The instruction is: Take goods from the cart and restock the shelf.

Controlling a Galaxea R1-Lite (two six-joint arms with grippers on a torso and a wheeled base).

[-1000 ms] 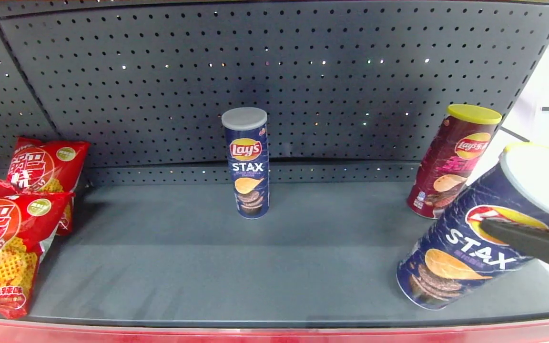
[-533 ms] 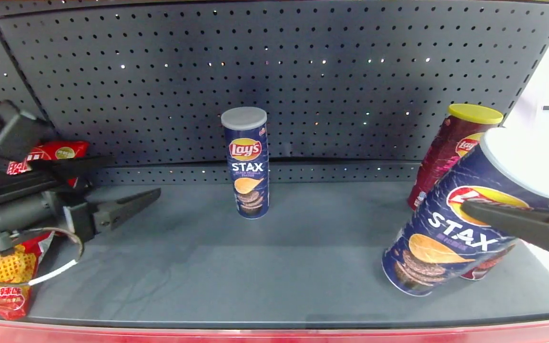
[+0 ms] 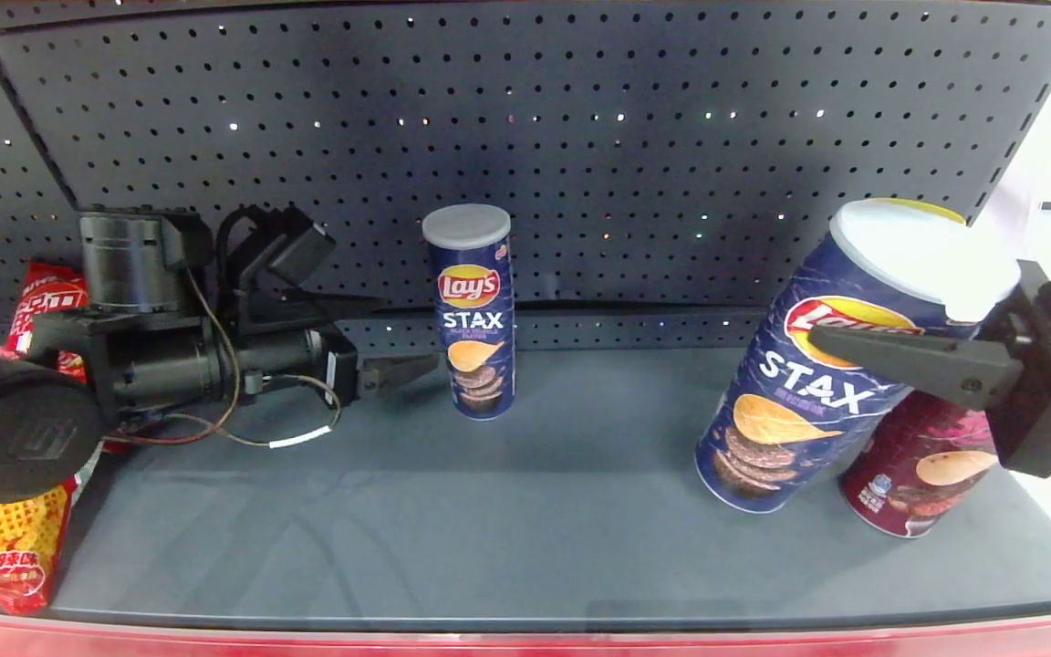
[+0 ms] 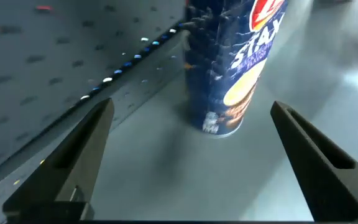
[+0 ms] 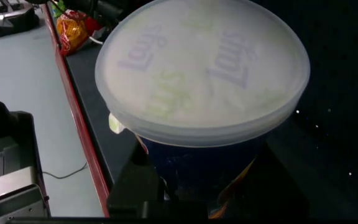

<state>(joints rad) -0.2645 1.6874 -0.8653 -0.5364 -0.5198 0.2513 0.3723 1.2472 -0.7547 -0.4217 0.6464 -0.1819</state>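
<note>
A blue chip can (image 3: 475,310) with a grey lid stands upright at the middle back of the grey shelf (image 3: 489,520). My left gripper (image 3: 411,338) is just to its left, open, fingers pointing at it. In the left wrist view that can (image 4: 229,68) stands a little beyond the open gripper (image 4: 191,107). At the right, my right gripper (image 3: 854,319) is shut on a second blue can (image 3: 790,392), tilted, its base near the shelf floor. The right wrist view looks down on its white lid (image 5: 204,68). A maroon can (image 3: 922,474) leans right behind it, touching or nearly so.
Red snack bags (image 3: 5,538) lie at the shelf's left end, partly hidden by my left arm. A perforated back panel (image 3: 580,137) closes the rear. A red lip (image 3: 525,639) runs along the front edge. Bare shelf floor lies between the two blue cans.
My left arm came in from the left and reached toward the standing can. My right gripper carried the tilted can left and further in. A second maroon can, nearer the front, has come into view.
</note>
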